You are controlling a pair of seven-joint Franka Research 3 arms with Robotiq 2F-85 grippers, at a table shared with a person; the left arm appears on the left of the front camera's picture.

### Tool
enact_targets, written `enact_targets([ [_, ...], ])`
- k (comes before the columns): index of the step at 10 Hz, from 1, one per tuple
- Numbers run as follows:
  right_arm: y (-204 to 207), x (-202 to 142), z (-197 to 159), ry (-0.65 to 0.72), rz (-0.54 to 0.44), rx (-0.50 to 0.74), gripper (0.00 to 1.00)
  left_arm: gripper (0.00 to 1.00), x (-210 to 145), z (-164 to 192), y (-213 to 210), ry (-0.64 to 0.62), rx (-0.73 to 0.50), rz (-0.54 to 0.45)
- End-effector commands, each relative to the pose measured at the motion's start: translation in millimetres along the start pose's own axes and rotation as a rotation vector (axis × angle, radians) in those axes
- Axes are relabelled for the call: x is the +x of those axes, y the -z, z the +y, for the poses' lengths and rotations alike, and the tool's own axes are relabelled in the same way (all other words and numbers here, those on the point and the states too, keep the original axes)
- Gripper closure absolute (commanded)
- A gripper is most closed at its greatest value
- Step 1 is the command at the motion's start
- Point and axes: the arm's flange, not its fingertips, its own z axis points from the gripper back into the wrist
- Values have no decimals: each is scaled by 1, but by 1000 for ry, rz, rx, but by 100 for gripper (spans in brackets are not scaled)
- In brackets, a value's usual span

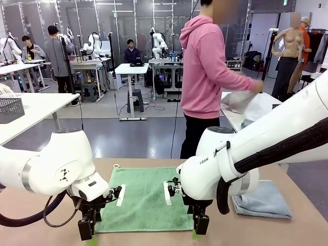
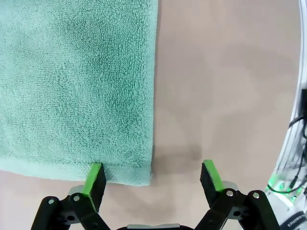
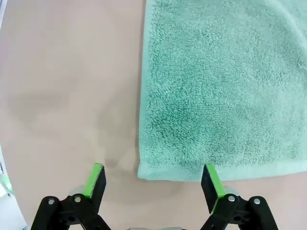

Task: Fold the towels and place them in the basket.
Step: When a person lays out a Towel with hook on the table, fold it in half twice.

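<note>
Because the green towel point(image 1: 146, 197) is soft, light terry spread flat on the bench point(image 1: 302, 230), it will likely sag and drape wherever it is not held, and a shallow pinch may slip off the pile. Its two near corners look the best places to take hold, catching the hem and a little cloth together. The left fingers point(image 2: 94, 175) stand wide apart and hold nothing, straddling one near corner: one pad over the hem, the other over bare bench. The right fingers point(image 3: 211, 179) are equally spread and empty, astride the other near corner. A blue-grey towel point(image 1: 259, 201) lies at the bench's right side. The basket point(image 1: 10, 108) sits well apart on a white table point(image 1: 41, 105) to the left.
</note>
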Motion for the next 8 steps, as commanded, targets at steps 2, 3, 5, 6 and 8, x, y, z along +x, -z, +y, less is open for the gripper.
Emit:
enact_targets([
  [2, 4, 3, -13, 60, 34, 28, 19, 10, -4, 4, 2, 12, -9, -33],
  [3, 6, 3, -14, 71, 47, 27, 52, 38, -4, 4, 3, 13, -11, -31],
  [5, 7, 2, -14, 72, 63, 25, 100, 95, -2, 5, 5, 19, -11, -28],
  [6, 6, 2, -13, 75, 66, 26, 100, 100, -3, 5, 6, 22, -9, -28],
  [8, 5, 4, -11, 67, 69, 26, 97, 100, -1, 6, 8, 23, 5, -34],
])
